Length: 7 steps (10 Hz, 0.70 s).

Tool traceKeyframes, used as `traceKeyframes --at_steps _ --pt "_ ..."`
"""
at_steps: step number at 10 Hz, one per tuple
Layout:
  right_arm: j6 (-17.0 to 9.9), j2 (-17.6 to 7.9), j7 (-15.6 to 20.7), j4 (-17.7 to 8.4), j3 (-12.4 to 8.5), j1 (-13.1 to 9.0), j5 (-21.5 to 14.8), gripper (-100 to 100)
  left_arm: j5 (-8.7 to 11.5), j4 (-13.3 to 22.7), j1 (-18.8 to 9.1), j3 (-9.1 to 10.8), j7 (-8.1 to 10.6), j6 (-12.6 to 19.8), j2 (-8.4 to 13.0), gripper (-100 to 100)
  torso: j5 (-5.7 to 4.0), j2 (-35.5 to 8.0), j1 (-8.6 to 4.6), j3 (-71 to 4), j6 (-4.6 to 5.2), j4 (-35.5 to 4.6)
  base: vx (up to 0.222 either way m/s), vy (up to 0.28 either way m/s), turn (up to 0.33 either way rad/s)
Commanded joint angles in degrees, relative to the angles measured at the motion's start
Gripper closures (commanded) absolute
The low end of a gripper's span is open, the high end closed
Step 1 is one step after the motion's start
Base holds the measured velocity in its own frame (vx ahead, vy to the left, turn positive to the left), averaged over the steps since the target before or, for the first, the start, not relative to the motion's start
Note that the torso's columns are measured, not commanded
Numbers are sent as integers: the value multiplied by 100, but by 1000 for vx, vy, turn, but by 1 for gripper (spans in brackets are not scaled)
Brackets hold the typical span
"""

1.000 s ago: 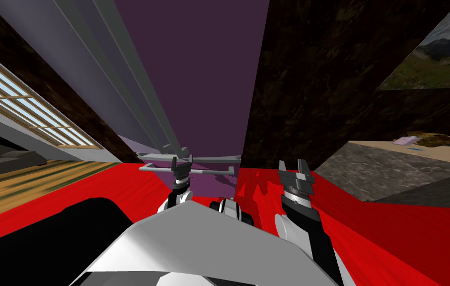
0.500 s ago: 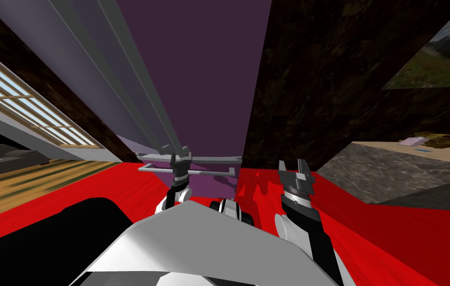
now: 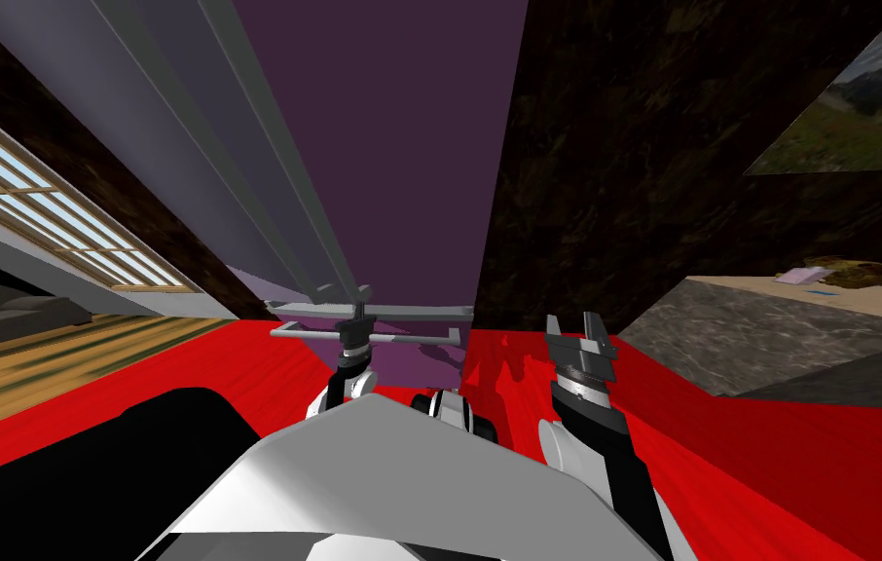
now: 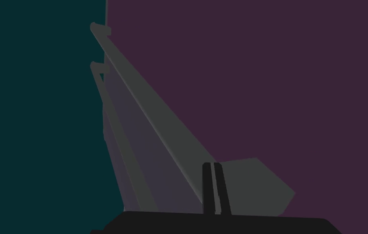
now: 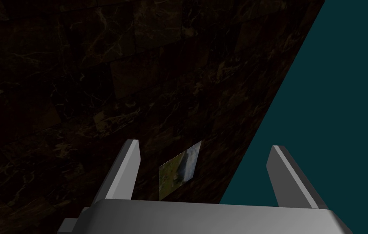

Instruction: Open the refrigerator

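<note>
straight ahead: fridge (image 3: 400, 146), a flat purple front, door shut, with two long handles (image 3: 274, 166) running up it and two short bars (image 3: 410, 339) crossing low down.
left gripper (image 3: 359, 314): at the foot of the long handles, standing across the nearer of the short bars.
left wrist view adds: its fingers (image 4: 206, 187) are clenched almost together with a thin pale strip between them, tips at the near end of one long handle; whether they pinch a bar i cannot tell.
head view adds: the short bars, and where both arms stand.
right gripper (image 3: 573, 323): raised to the right of the fridge, in front of a dark marbled wall (image 3: 643, 146); fingers spread wide, released, holding nothing.
around: red floor (image 3: 751, 458); a stone counter (image 3: 770, 331) to the right with small things on its pale top, too small to tell; window (image 3: 59, 195) and grey sofa (image 3: 11, 312) far left; picture (image 3: 848, 117) high on the wall.
in the way: the left gripper covers the middle of the nearer short bar.
change: half a second ago the left gripper leaned a little left; now it stands straighter, a touch to the right. fridge front, short bars and right gripper are where they were.
</note>
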<state>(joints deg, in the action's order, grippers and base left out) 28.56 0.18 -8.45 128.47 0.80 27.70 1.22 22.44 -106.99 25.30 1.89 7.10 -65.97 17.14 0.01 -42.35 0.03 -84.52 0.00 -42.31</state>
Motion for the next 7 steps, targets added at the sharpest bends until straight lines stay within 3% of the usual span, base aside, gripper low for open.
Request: traceKeyframes --at_steps 1,2,7 --pt "0 0 0 0 0 0 0 0 -52 146 -13 -38 11 -132 -35 100 -1 7 -3 -4 0 2 -15 5 -5" --pt "0 0 0 0 0 0 0 0 -122 287 -49 -153 118 -273 -3 -100 -2 14 -6 -9 0 4 0 108 -140" --pt "0 0 0 0 0 1 0 0 77 -188 -40 32 53 190 143 -100 5 93 20 -64 12 29 9 -1 9"
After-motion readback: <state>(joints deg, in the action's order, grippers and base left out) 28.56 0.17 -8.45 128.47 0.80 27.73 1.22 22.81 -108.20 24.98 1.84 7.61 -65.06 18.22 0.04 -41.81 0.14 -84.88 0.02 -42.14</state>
